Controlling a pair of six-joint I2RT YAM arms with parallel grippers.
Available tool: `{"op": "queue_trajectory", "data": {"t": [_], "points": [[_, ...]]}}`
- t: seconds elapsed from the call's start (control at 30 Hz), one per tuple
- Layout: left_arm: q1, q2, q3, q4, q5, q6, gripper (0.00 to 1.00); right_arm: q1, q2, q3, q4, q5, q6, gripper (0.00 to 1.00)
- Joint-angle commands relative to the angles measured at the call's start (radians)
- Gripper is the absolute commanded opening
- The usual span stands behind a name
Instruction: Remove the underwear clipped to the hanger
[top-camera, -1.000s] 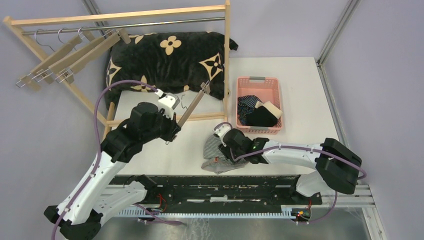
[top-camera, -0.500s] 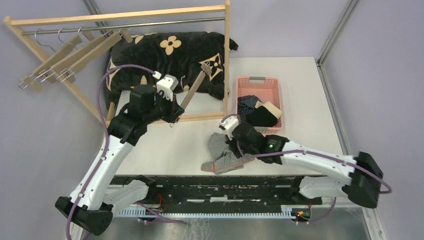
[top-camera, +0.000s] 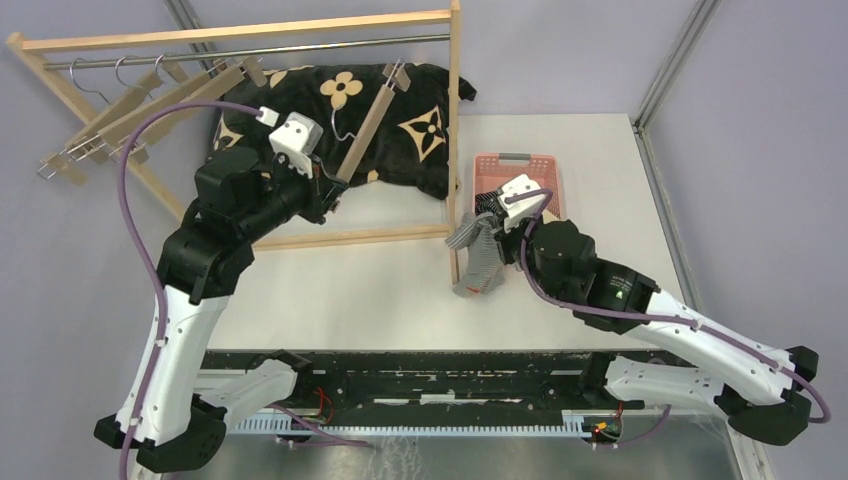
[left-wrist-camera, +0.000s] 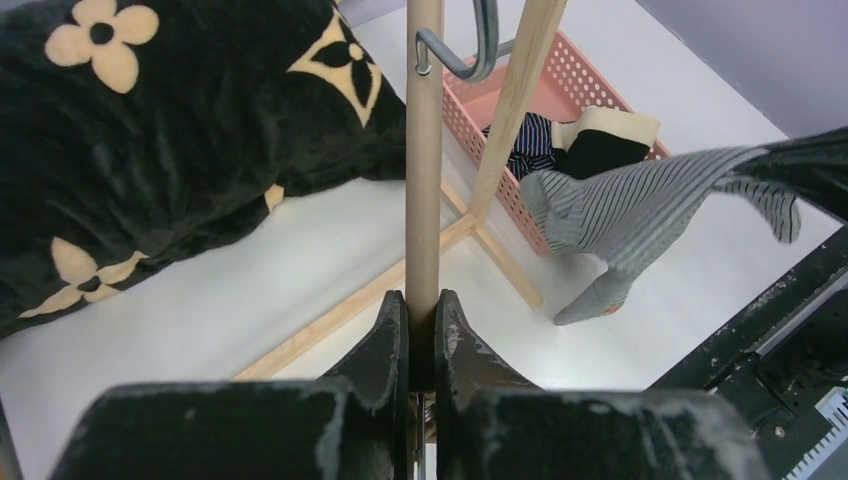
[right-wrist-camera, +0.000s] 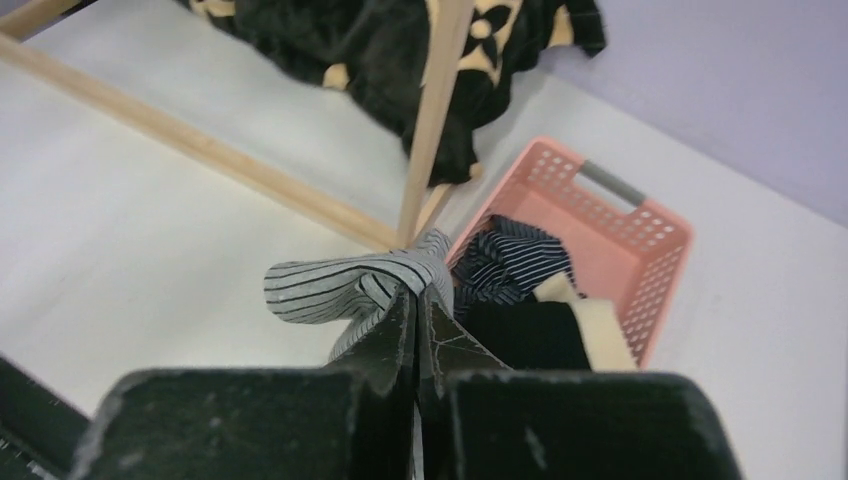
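My left gripper (top-camera: 328, 188) is shut on the lower end of a bare wooden clip hanger (top-camera: 366, 122), held up tilted in front of the cushion; it also shows in the left wrist view (left-wrist-camera: 424, 150). My right gripper (top-camera: 497, 228) is shut on the grey-white pinstriped underwear (top-camera: 477, 255), which hangs in the air just left of the pink basket (top-camera: 548, 167). It also shows in the right wrist view (right-wrist-camera: 345, 285) and the left wrist view (left-wrist-camera: 640, 215). The navy striped underwear (right-wrist-camera: 512, 262) and the black underwear (right-wrist-camera: 525, 335) lie in the basket.
A wooden clothes rack (top-camera: 240, 32) stands at the back left, with several empty hangers (top-camera: 130, 112) on its rail. Its right post (top-camera: 454, 120) stands close to the hanging underwear. A black cushion with cream flowers (top-camera: 340, 115) lies under the rack.
My right gripper has lifted the pinstriped underwear off the table and carried it up and right to the basket. My left gripper has raised the bare hanger toward the rail.
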Motion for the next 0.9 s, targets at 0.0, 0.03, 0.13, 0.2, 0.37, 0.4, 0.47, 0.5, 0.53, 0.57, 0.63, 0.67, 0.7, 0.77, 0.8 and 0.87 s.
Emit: {"op": "queue_trajectory", "data": {"t": [0.0,0.03,0.13,0.2,0.37,0.4,0.47,0.5,0.53,0.57,0.63,0.67,0.7,0.77,0.8,0.87], "points": [[0.003,0.008,0.089,-0.036,-0.053,0.071,0.03,-0.008,0.026,0.112,0.141,0.173,-0.158,0.01],[0.003,0.011,0.101,-0.036,-0.059,0.073,0.03,-0.017,0.042,0.137,0.151,0.179,-0.180,0.01],[0.004,0.031,0.136,-0.035,-0.089,0.082,0.03,-0.047,0.062,0.206,0.174,0.172,-0.225,0.01],[0.004,0.054,0.169,-0.045,-0.114,0.096,0.03,-0.072,0.068,0.246,0.193,0.154,-0.249,0.01],[0.004,0.119,0.253,-0.075,-0.127,0.122,0.03,-0.152,0.083,0.337,0.207,0.112,-0.290,0.01],[0.004,0.128,0.266,-0.075,-0.127,0.122,0.03,-0.176,0.087,0.352,0.203,0.090,-0.290,0.01],[0.004,0.136,0.289,-0.070,-0.132,0.125,0.03,-0.229,0.098,0.377,0.191,0.063,-0.285,0.01],[0.004,0.138,0.298,-0.067,-0.137,0.125,0.03,-0.252,0.105,0.386,0.188,0.055,-0.282,0.01],[0.003,0.140,0.309,-0.064,-0.141,0.127,0.03,-0.277,0.113,0.392,0.187,0.051,-0.281,0.01],[0.003,0.142,0.317,-0.060,-0.147,0.128,0.03,-0.299,0.121,0.397,0.187,0.048,-0.280,0.01],[0.004,0.152,0.339,-0.058,-0.163,0.128,0.03,-0.340,0.136,0.397,0.187,0.035,-0.274,0.01],[0.003,0.159,0.350,-0.057,-0.171,0.129,0.03,-0.354,0.145,0.394,0.186,0.030,-0.267,0.01],[0.004,0.165,0.361,-0.056,-0.178,0.128,0.03,-0.367,0.151,0.391,0.184,0.024,-0.264,0.01],[0.004,0.174,0.379,-0.052,-0.195,0.129,0.03,-0.389,0.168,0.381,0.183,0.013,-0.254,0.01],[0.005,0.179,0.392,-0.054,-0.209,0.131,0.03,-0.402,0.177,0.377,0.183,0.004,-0.249,0.01],[0.005,0.192,0.410,-0.060,-0.233,0.140,0.03,-0.420,0.191,0.366,0.181,-0.010,-0.240,0.01]]}}
